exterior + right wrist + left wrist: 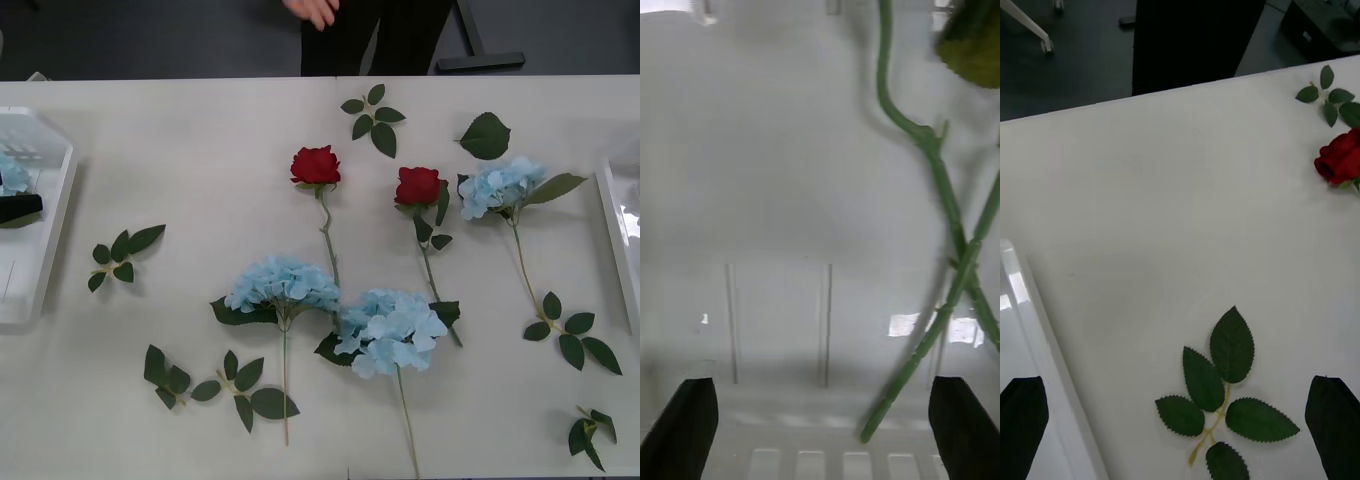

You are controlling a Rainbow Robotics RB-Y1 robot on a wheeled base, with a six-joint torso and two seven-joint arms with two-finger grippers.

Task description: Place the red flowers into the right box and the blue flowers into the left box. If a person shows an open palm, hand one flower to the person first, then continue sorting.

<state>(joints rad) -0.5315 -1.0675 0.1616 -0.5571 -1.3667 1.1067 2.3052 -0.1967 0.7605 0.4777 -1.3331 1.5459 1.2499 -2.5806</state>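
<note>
Two red flowers [315, 165] [418, 186] lie on the table, their blooms toward the far edge. Three blue flowers [283, 285] [390, 330] [500, 185] lie among them. Another blue flower [12, 175] rests in the left box [50, 215]. The right box [620, 225] shows at the table's right end. My right gripper [821, 382] hangs open over the white floor of a box [775, 187], where green stems [940, 187] lie crossed. My left gripper [1178, 379] is open above the table beside the box rim [1037, 330], with one red flower [1341, 156] farther off. A person [380, 35] stands behind the table, a hand [315, 10] partly visible.
Loose green leaf sprigs lie scattered: near the left box [122, 255], at the front left [175, 375] [250, 390], at the back [372, 115] [486, 135] and at the right [570, 335] [592, 430]. A sprig [1217, 397] lies just ahead of my left gripper.
</note>
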